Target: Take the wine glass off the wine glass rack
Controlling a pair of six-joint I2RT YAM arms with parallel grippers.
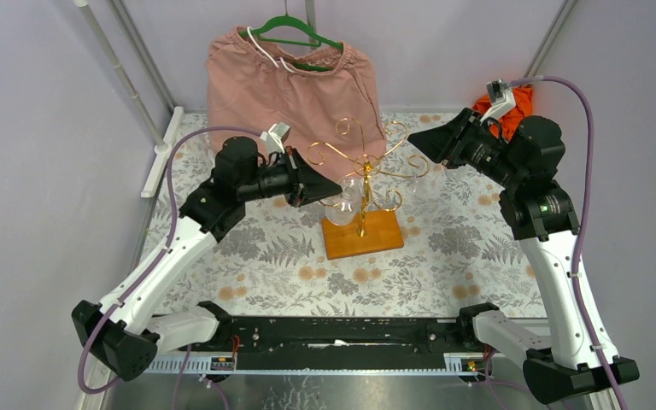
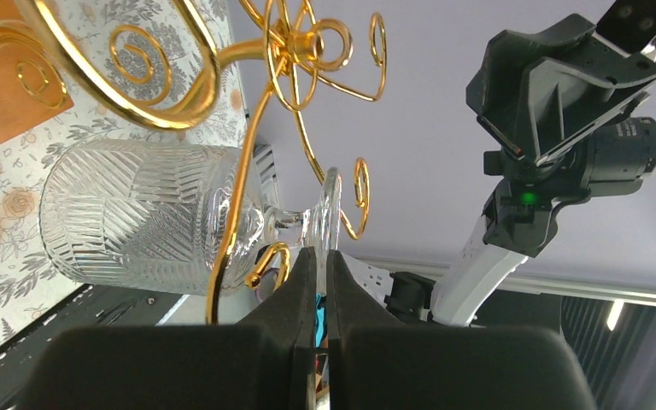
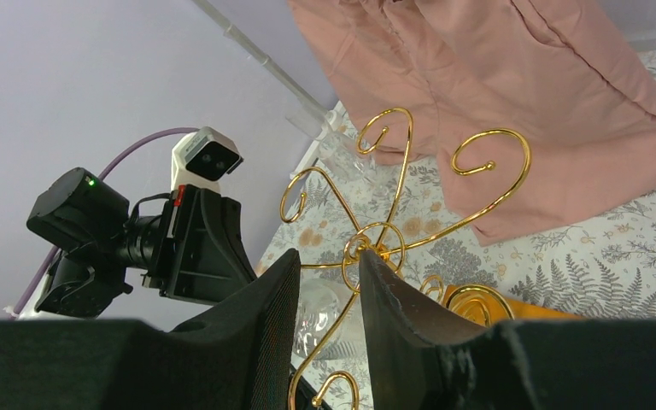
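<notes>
The wine glass rack [image 1: 365, 171] is a gold stand with scroll arms in an orange-brown wooden base [image 1: 376, 239], mid-table. The wine glass [image 1: 346, 202], clear and ribbed, hangs upside down from an arm on its left side. In the left wrist view the bowl [image 2: 137, 213] lies left and the thin foot [image 2: 331, 201] runs into my left gripper [image 2: 320, 254], which is shut on the foot's edge. My right gripper [image 3: 329, 260] is partly open and empty, level with the rack's top [image 3: 376, 248] on its right [image 1: 418, 143]. The glass [image 3: 320, 312] shows dimly between its fingers.
Pink shorts [image 1: 290, 85] hang on a green hanger [image 1: 295, 32] behind the rack. An orange cloth [image 1: 517, 98] lies at the back right. A white rail [image 1: 162, 145] runs along the left edge. The table has a floral cover [image 1: 265, 256].
</notes>
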